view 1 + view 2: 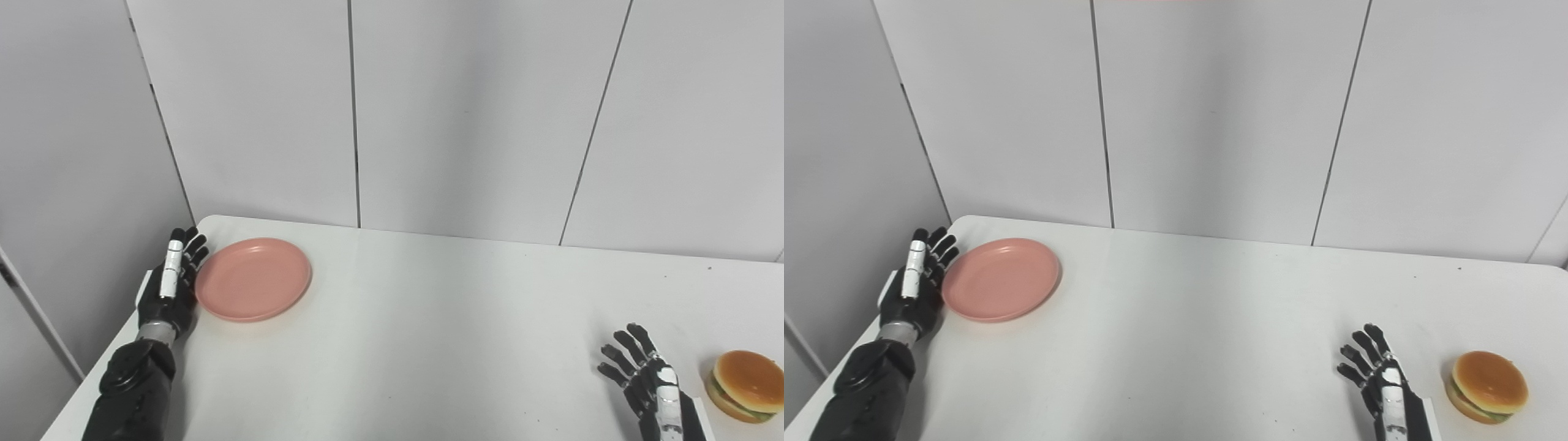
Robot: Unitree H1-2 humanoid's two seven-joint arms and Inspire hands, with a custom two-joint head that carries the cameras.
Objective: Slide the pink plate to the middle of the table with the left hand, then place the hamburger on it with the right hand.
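The pink plate lies flat near the table's far left corner. My left hand is open, fingers straight, standing on edge against the plate's left rim at the table's left edge. The hamburger sits at the front right of the table; in the right eye view it shows whole. My right hand is open with fingers spread, empty, just left of the hamburger and apart from it.
The white table spans the view, with its left edge beside my left arm. Grey wall panels stand close behind the table's far edge and along the left side.
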